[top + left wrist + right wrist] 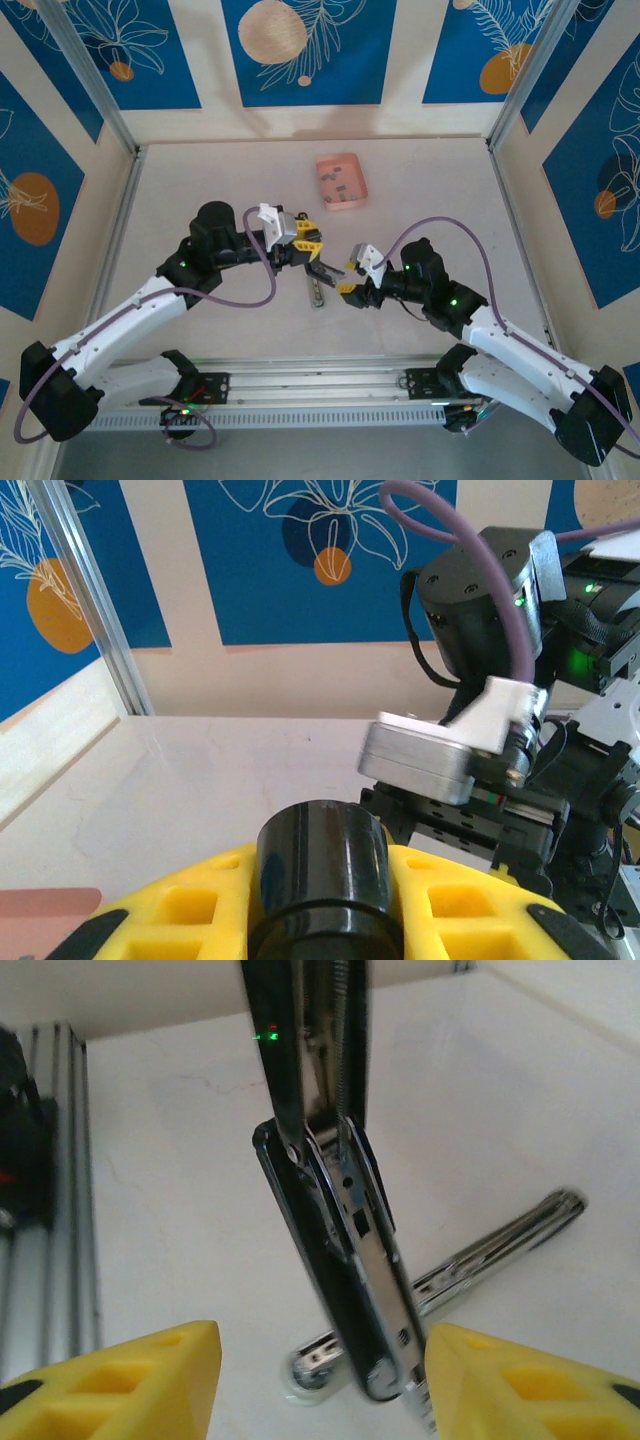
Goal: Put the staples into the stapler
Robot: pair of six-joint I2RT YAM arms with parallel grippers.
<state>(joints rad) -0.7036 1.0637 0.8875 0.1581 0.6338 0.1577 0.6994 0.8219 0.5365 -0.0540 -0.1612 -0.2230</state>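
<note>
centre: stapler [316,290] blocks | far: pink tray [341,181]; table [200,180] bare either side

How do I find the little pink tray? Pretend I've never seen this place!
Look at the pale table and go toward its far edge, just below the middle blue panel with the peach circle. There lies the pink tray, shallow and rectangular. It is the only pink thing on the table, and tiny dark staples sit inside it.

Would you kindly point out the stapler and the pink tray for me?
stapler [352,1252]: right wrist view, on its silver middle rail.
pink tray [347,207]: top external view, on its near rim.
</note>
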